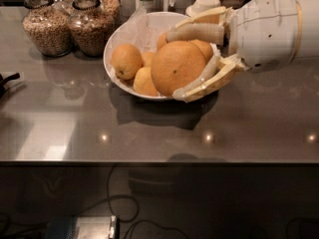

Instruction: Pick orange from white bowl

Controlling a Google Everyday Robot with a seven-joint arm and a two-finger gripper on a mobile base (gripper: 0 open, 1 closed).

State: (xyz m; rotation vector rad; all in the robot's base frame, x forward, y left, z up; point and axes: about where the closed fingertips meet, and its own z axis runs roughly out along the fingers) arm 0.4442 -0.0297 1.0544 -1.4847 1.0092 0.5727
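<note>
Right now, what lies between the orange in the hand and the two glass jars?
In the camera view, the left half of the white bowl, with smaller oranges in it. The hand, reaching in from the bowl's right, is shut on the orange.

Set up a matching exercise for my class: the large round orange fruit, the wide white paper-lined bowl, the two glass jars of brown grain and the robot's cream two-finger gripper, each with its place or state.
Column A
1. large round orange
2. wide white bowl
3. glass grain jars
4. cream gripper

Column B
a. at the back left of the counter
b. reaching in from the right, shut on fruit
c. clamped between two fingers
d. holding several smaller oranges

Pairs: 1-c, 2-d, 3-a, 4-b
</note>
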